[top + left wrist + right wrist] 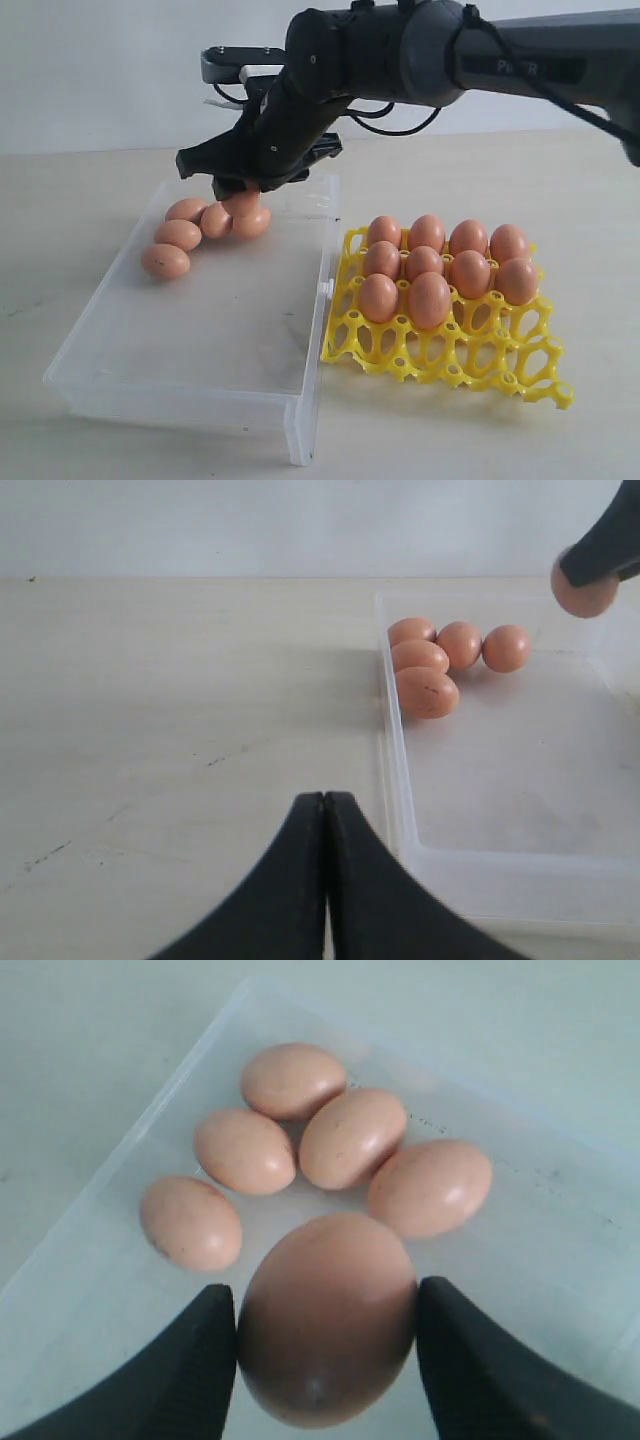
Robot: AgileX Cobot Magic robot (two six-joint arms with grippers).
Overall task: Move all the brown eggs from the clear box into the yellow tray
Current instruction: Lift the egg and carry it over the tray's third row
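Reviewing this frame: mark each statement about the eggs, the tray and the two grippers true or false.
1. The right gripper grips a brown egg. True.
2. The yellow tray is full. False: it holds ten eggs, with cups left empty.
3. Five loose eggs lie in the clear box. True.
4. The left gripper hangs open above the box. False: it is shut, over the table beside the box.
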